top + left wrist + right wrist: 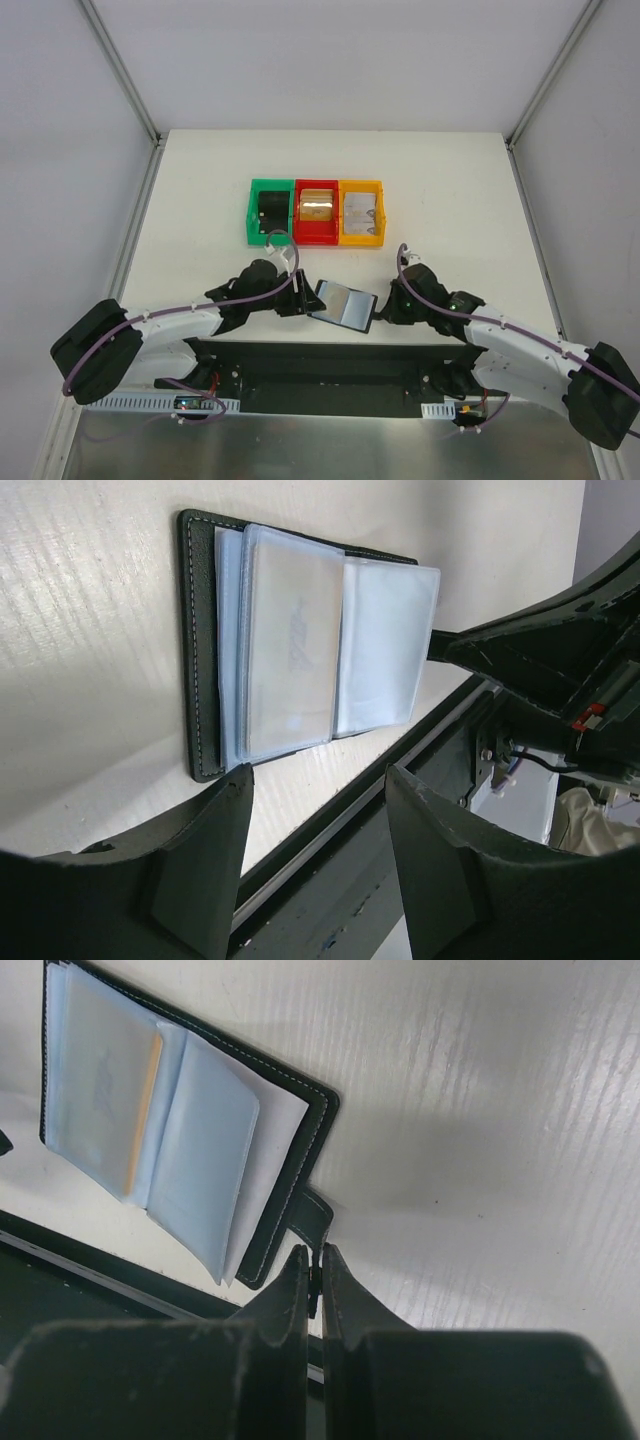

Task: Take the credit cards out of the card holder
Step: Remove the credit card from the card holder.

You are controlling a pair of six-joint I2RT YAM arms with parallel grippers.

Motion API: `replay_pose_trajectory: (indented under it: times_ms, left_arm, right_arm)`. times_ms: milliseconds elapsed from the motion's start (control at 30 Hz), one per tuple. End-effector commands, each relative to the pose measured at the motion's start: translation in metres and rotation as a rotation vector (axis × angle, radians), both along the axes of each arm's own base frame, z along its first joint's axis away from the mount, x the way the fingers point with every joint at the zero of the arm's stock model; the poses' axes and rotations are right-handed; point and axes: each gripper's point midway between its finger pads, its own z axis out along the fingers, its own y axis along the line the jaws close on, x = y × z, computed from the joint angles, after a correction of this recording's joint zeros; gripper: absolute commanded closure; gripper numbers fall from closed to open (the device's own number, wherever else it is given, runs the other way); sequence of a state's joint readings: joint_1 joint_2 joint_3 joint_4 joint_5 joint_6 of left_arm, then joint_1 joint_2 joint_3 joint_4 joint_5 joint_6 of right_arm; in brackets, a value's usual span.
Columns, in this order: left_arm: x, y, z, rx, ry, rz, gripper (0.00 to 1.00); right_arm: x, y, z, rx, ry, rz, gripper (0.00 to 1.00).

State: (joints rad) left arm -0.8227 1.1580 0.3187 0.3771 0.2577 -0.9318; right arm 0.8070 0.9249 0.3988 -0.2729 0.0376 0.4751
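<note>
The card holder (343, 305) lies open near the table's front edge, with clear bluish sleeves fanned out. In the left wrist view, the card holder (205, 650) has a pale card (295, 650) showing in one sleeve. In the right wrist view, a tan card edge (147, 1100) shows between the sleeves. My right gripper (314, 1256) is shut on the holder's black tab (316, 1215); in the top view the right gripper (383, 310) is at the holder's right side. My left gripper (320, 771) is open and empty just off the holder's left edge, and appears there in the top view (303, 297).
Three bins stand in a row behind. The green bin (252, 212) holds a black card. The red bin (299, 222) holds a gold card (317, 207). The yellow bin (380, 215) holds a pale card (360, 208). A black base plate (320, 365) runs along the near edge.
</note>
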Motion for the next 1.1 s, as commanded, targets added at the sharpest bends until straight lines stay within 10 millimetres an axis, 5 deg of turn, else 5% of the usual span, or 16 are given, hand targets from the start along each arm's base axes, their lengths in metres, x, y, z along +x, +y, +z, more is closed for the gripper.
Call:
replay_pose_trajectory:
  times_ms: [0,533,1067]
  left_arm:
    - [-0.005,-0.002,0.011,-0.043,-0.004,-0.032,0.45]
    - [-0.002,-0.003,-0.013,0.013,0.053,-0.014,0.43]
    - [0.010,-0.014,0.001,-0.036,0.002,-0.009,0.41]
  right_arm:
    - [0.000,0.009,0.001,0.046,-0.002,-0.012,1.00]
    - [-0.005,0.023,0.000,0.077,-0.001,0.005,1.00]
    - [-0.006,0.025,0.002,0.081,-0.003,0.012,0.99]
